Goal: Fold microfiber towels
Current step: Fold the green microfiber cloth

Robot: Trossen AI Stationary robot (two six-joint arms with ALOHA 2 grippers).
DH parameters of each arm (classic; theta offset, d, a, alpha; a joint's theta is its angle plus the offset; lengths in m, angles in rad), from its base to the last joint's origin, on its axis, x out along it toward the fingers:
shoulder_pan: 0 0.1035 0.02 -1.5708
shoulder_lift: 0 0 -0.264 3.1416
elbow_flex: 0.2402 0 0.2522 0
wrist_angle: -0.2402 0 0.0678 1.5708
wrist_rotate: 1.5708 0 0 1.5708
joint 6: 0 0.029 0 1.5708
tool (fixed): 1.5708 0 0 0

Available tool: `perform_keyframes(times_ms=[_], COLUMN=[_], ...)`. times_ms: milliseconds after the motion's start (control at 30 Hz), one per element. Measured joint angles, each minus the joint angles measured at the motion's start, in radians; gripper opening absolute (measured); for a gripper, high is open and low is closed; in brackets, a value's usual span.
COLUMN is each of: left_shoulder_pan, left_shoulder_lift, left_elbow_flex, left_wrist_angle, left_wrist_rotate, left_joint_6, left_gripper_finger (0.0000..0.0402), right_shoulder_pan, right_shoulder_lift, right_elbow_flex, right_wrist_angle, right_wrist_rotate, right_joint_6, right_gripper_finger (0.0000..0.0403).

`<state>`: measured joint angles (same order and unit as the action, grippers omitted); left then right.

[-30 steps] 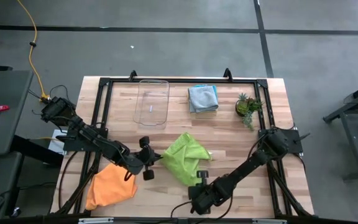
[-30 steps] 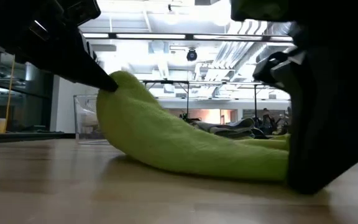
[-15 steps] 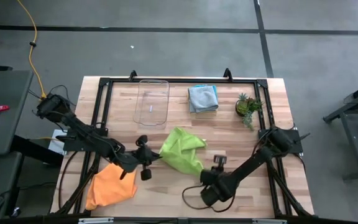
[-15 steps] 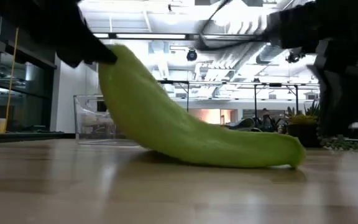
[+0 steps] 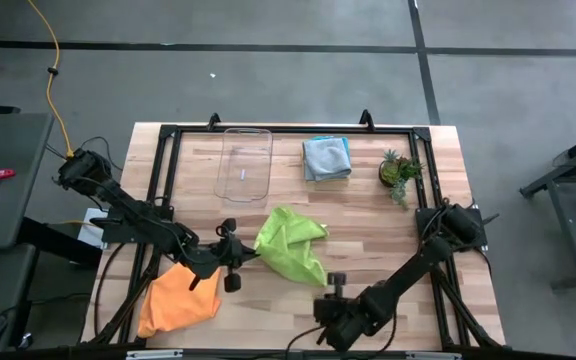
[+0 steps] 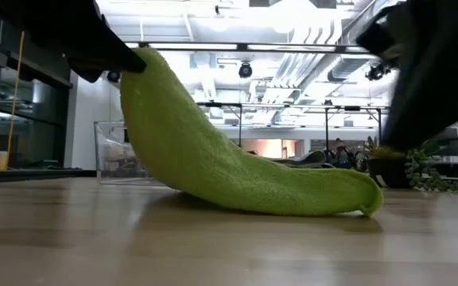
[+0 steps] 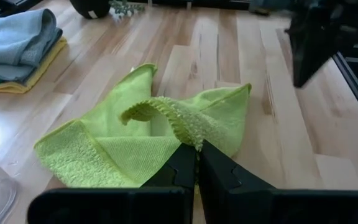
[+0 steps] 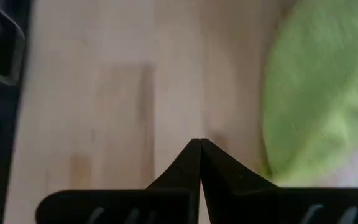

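The lime green microfiber towel lies crumpled in the middle of the table. Its left end is raised in my left gripper, which is shut on it. My right gripper is shut on nothing. It hangs above bare wood just near-right of the towel's low end. An orange towel lies flat at the near left, under the left arm. A folded stack with a grey towel on top rests at the far side; yellow and teal layers show beneath the grey. My left gripper pinches the lime towel's hemmed edge between its two fingertips, at the towel's left end. The fingers come from the table's left, slanting down. That end is lifted clear. From it the cloth slopes down slack, and its right part lies on the table.
A clear plastic tray stands at the far middle-left, and a small potted plant at the far right. A black frame runs around the tabletop. There is bare wood to the right of the lime towel.
My right gripper has drawn away from the lime towel's near-right end and risen, leaving that end lying free on the table. My left gripper has gone up a little with its end of the towel, so the cloth now slopes more steeply from it.
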<state>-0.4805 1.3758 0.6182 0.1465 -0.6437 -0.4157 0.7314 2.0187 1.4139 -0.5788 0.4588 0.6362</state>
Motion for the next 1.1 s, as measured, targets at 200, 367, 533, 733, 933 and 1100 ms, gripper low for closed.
perform_keyframes(times_ms=[200,367,533,733,933,1100], left_shoulder_pan=[0.0,0.0,0.0,0.0,0.0,0.0], left_shoulder_lift=[0.0,0.0,0.0,0.0,0.001,0.001], left_elbow_flex=[0.0,0.0,0.0,0.0,0.0,0.0], left_wrist_angle=[0.013,0.009,0.007,0.006,0.004,0.007], left_wrist_rotate=[0.003,0.003,0.004,0.026,0.03,0.03], left_joint_6=[0.0,0.0,0.026,0.026,0.026,0.026], left_gripper_finger=[0.0,0.0,0.0,0.0,0.0,0.0], right_shoulder_pan=[-0.05,-0.099,-0.104,-0.095,-0.058,-0.05], right_shoulder_lift=[0.001,0.002,0.002,-0.011,-0.085,-0.129], right_elbow_flex=[-0.11,-0.169,-0.165,-0.158,-0.157,-0.158], right_wrist_angle=[0.182,0.164,0.11,-0.107,-0.277,-0.518], right_wrist_rotate=[0.034,0.011,0.017,0.009,0.071,0.112], right_joint_6=[-0.034,0.02,0.02,0.13,0.229,0.37], right_gripper_finger=[0.0,0.0,0.0,0.0,0.0,0.0])
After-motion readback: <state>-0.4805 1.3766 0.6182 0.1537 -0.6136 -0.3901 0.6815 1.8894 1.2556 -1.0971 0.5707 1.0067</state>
